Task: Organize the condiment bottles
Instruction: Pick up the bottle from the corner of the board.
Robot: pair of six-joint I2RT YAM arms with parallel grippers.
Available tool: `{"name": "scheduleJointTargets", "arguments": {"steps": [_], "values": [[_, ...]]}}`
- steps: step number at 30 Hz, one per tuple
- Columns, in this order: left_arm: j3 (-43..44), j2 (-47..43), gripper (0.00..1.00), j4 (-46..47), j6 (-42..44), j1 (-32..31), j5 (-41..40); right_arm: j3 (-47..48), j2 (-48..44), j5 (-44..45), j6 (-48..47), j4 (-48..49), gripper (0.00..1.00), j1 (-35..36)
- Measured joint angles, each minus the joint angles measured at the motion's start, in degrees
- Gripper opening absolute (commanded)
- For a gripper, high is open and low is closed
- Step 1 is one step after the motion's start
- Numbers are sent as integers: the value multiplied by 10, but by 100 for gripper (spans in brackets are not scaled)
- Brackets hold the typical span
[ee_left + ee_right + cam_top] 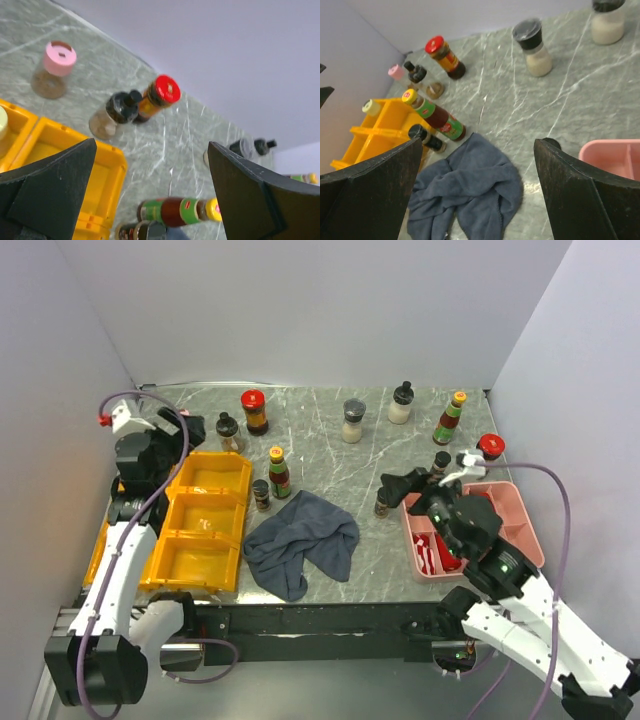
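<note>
Condiment bottles stand scattered on the marble top. At the back are a red-capped jar [254, 410], a black-capped jar [227, 429], a grey-capped jar [353, 420], a white-filled jar [401, 402] and an orange-capped bottle [451, 418]. A yellow-capped sauce bottle [279, 472] and a small dark bottle [261, 494] stand beside the yellow tray [205, 515]. My left gripper [185, 430] [151, 167] hangs open and empty over the tray's far end; a pink-capped jar [59, 67] sits beyond it. My right gripper [405, 483] [478, 165] is open and empty above the pink tray's left end.
A dark grey cloth [302, 540] lies crumpled at front centre. A pink tray [520, 525] with red items is at the right, with a red-capped bottle [490, 447] and black-capped ones [441, 461] close behind it. White walls enclose three sides.
</note>
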Motion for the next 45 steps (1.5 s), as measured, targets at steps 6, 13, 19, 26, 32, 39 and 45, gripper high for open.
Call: {"name": "scheduleJointTargets", "arguments": {"steps": [6,13,19,26,32,39,45], "values": [[63,68,100,-55,39,-14,-64,18,68,-42,29,-5,100,0],[183,226,99,-47,73,20,-144,-2,50,-89,19,20,100,0],[283,381,99,-57,110,39,-133,-27,11,-90,5,47,100,0],[364,499,88,-82,151,38,-131,-35,0,-101,0,62,98,0],[440,565,86,-124,172,38,-141,-40,4,-114,0,71,97,0],[440,577,82,-127,174,38,-129,-43,2,-118,1,73,97,0],[440,598,77,-127,174,34,-132,-45,-10,-121,0,74,96,0]]}}
